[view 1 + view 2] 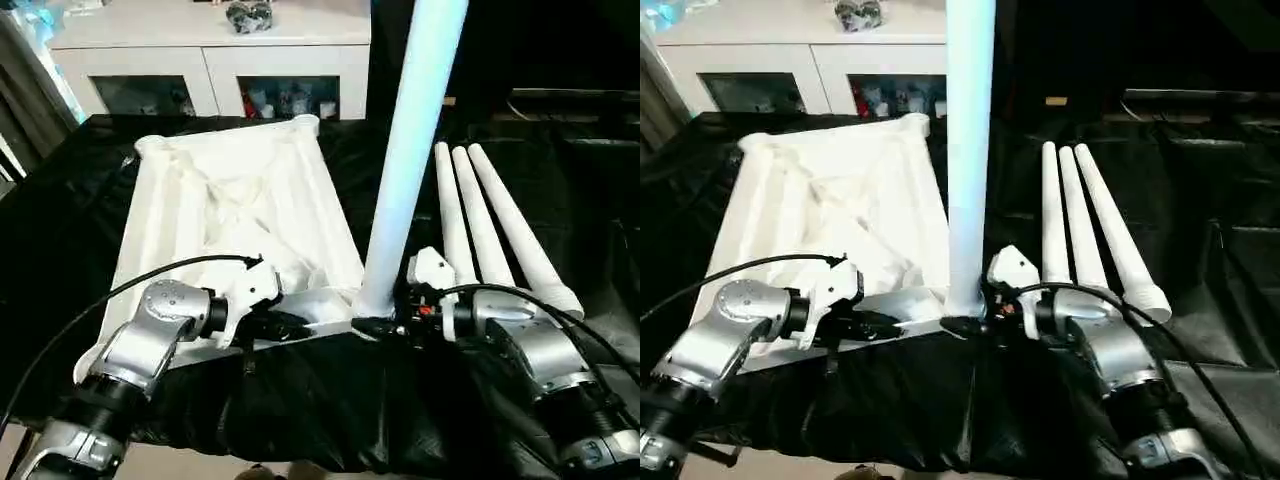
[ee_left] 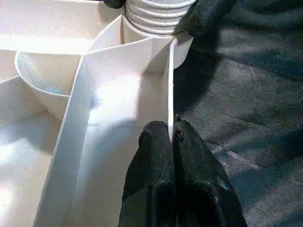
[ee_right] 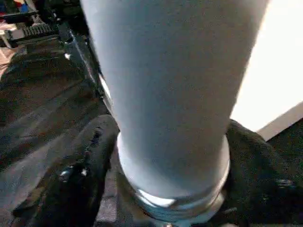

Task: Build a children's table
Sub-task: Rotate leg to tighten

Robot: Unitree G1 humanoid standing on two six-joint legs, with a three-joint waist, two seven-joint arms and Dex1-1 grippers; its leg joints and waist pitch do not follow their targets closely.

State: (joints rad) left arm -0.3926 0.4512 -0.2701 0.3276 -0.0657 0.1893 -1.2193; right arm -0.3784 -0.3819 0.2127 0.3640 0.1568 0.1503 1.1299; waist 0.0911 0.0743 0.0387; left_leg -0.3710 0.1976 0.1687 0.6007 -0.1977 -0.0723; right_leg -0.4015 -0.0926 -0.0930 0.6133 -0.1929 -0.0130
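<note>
On black cloth (image 1: pixel 330 400): 1 tabletop (image 1: pixel 230 200), 1 upright leg (image 1: pixel 405 170) betw R gripper (image 3: pixel 173 179) fingers, 3 spare legs (image 1: pixel 485 215); L gripper (image 2: pixel 171 142) pinching rim.

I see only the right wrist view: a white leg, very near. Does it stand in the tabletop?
Observer: Yes, the leg stands upright at the near right corner of the tabletop.
Operator: Does the left gripper hold something?
Observer: Its fingers pinch the tabletop's thin edge wall, near that corner.
Operator: Are more legs left?
Observer: Three spare legs lie side by side on the black cloth, right of the tabletop.
</note>
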